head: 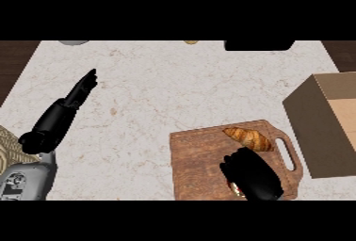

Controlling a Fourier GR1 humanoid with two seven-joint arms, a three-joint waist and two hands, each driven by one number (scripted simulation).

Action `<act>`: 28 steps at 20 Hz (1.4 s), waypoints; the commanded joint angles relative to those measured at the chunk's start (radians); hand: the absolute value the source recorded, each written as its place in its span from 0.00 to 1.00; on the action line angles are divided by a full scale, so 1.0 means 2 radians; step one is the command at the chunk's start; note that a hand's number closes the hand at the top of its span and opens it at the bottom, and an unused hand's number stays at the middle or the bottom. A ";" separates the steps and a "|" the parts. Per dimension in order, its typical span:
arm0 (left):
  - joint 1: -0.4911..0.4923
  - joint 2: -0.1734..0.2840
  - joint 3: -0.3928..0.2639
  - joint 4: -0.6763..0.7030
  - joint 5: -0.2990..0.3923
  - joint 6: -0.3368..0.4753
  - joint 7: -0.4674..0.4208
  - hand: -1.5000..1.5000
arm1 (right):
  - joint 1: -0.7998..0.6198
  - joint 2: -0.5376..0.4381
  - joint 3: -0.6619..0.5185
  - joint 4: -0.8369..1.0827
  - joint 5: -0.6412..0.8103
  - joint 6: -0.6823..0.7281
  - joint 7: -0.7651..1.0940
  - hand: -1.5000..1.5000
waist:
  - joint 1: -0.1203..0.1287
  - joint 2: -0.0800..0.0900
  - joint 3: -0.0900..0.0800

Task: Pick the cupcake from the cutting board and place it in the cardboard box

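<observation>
A golden-brown ridged pastry (248,138) lies on the far part of the wooden cutting board (198,160), near its handle slot. My right hand (252,175) hovers over the board's near right part. Its fingers are curled closed around a small item, and the hand stops just short of the pastry. A small yellowish bit (238,189) peeks out at the hand's near left edge; I cannot tell what it is. The open cardboard box (327,127) stands right of the board. My left hand (68,107) rests at the left with its fingers straight.
A dark object (259,45), a small tan item (191,42) and a grey item (74,42) sit along the counter's far edge. A woven mat (10,146) shows at the left edge. Bare marble counter (153,89) lies between my hands.
</observation>
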 commanded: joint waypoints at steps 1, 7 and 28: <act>0.000 -0.003 0.002 0.004 -0.005 0.008 -0.003 0.50 | 0.056 -0.059 0.083 -0.052 -0.035 -0.033 -0.155 1.00 | -0.006 0.000 0.002; 0.021 0.009 0.013 -0.008 0.001 0.003 -0.002 0.50 | 0.116 -0.199 0.077 -0.190 -0.080 -0.128 -0.306 1.00 | -0.020 -0.009 0.002; 0.035 -0.010 -0.005 -0.002 -0.015 0.008 -0.029 0.50 | 0.234 -0.379 -0.383 -0.114 -0.681 -0.125 -0.419 1.00 | -0.007 0.003 0.000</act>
